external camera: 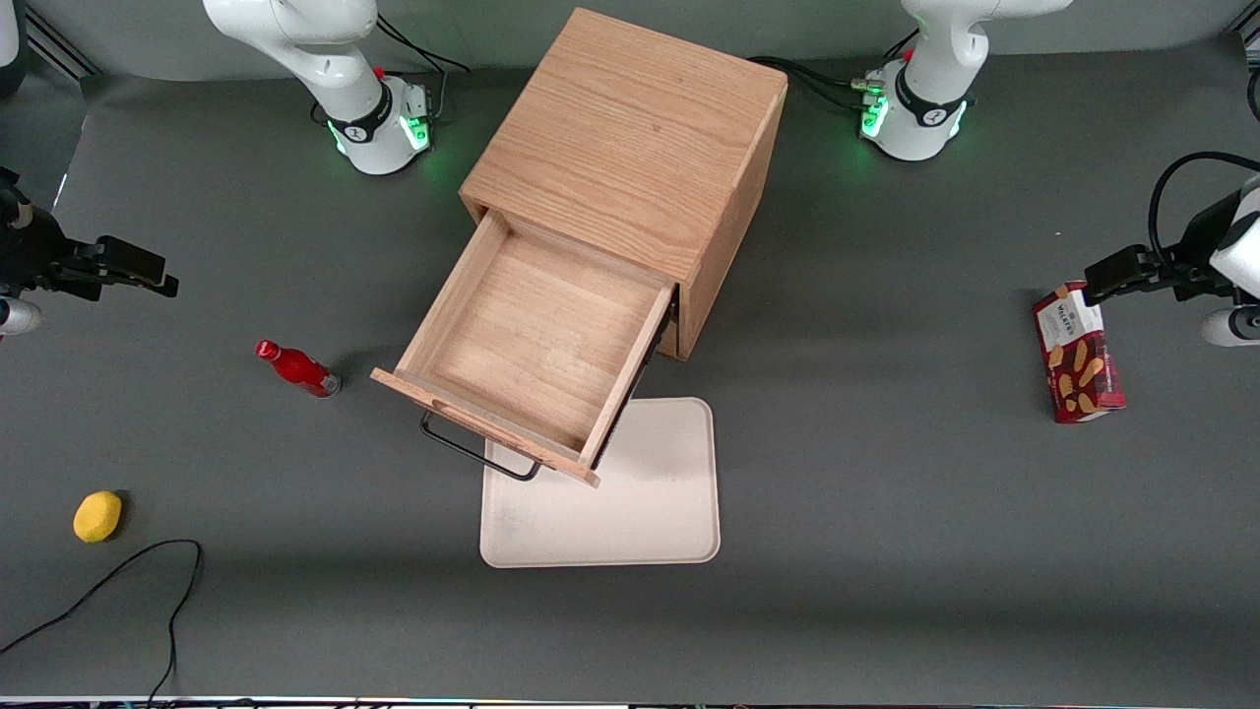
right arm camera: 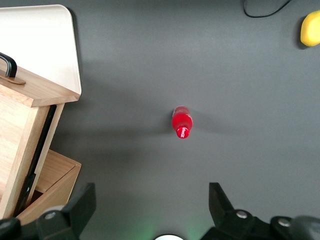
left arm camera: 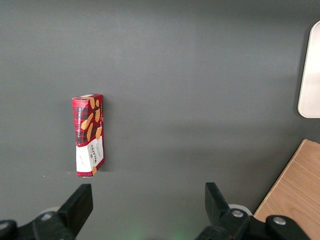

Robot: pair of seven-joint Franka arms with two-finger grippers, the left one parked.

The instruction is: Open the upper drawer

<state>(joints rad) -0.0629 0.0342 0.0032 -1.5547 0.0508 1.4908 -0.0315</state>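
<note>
Fingers (right arm camera: 150, 207) spread above grey table (external camera: 886, 492).

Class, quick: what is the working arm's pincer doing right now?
Right pincer: open, holding nothing, above the table beside the pulled-out upper drawer, over the red bottle.

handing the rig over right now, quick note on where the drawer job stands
Tool: open, holding nothing, parked above the bare mat toward the working arm's end, clear of the cabinet.
Upper drawer: pulled well out, empty, its black handle over the edge of the white tray.
Red bottle stands beside the drawer, untouched.
Done: the drawer is open.
Left: nothing apparent.
</note>
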